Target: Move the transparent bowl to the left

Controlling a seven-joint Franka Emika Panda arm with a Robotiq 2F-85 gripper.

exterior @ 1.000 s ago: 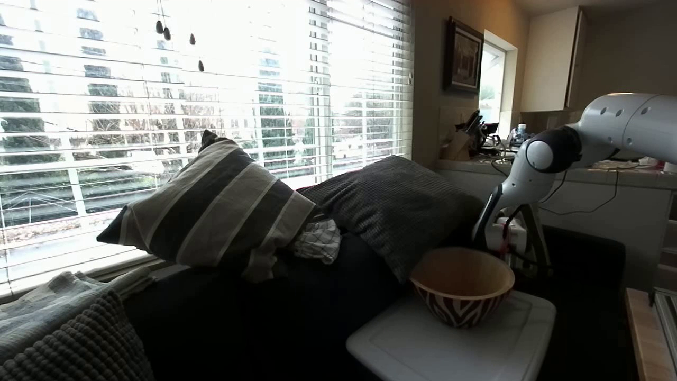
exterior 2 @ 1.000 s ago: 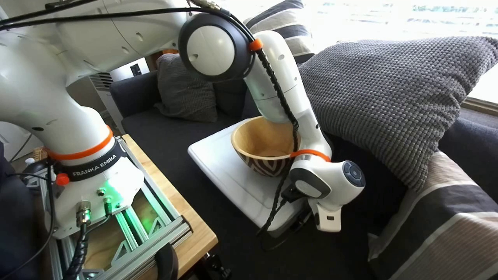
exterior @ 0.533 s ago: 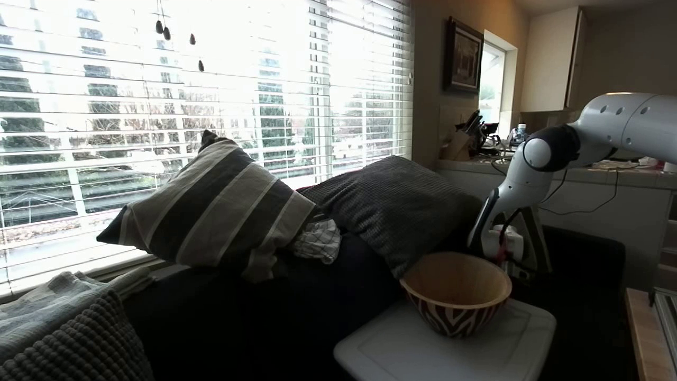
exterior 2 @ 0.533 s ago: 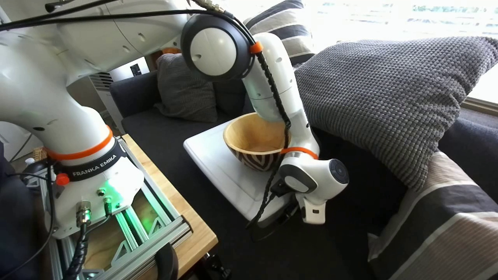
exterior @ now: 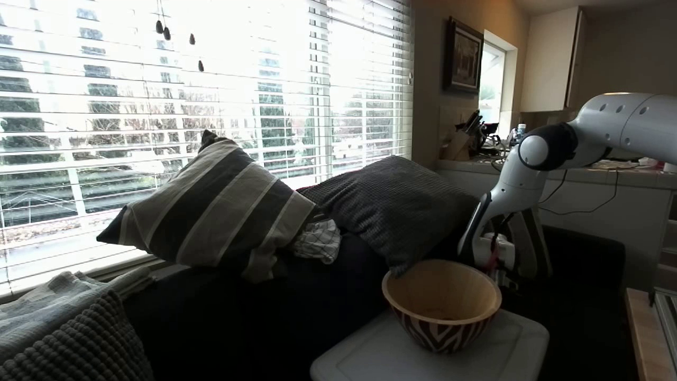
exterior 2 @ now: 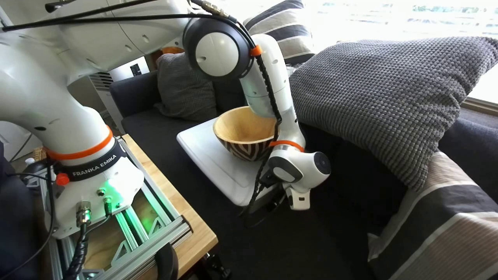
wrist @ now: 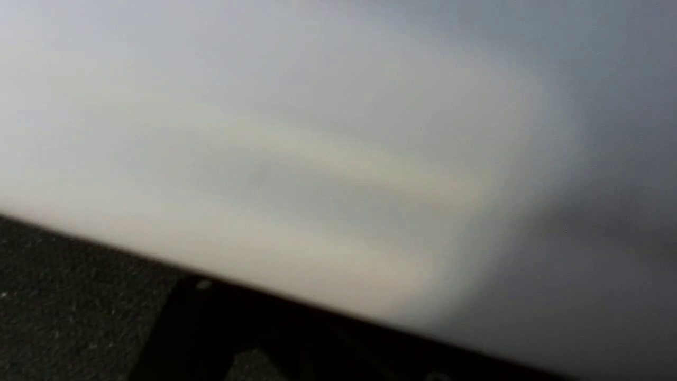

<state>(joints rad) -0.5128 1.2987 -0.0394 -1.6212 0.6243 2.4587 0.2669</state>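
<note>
The bowl (exterior: 441,307), tan with a dark zigzag outside and pale inside, stands upright on a white rounded slab (exterior: 433,365) on the dark couch. In an exterior view the arm partly hides the bowl (exterior 2: 243,130). My gripper is low beside the slab's near end, under the robot hand (exterior 2: 299,171), and does not touch the bowl. In the wrist view the slab's blurred white surface (wrist: 264,159) fills most of the picture. Dark gripper parts (wrist: 264,328) show below its edge. The fingertips are hidden, so their opening cannot be told.
A large grey knit cushion (exterior 2: 397,93) leans on the couch back beside the arm. A striped cushion (exterior: 217,206) and a checked cloth (exterior: 317,241) lie along the back. The robot stands on a wood-edged base (exterior 2: 198,229) alongside the couch seat (exterior 2: 155,140).
The slab and the bowl on it have slid together with the arm, left and upward in the exterior view holding the robot base, left and nearer the camera in the exterior view facing the window.
</note>
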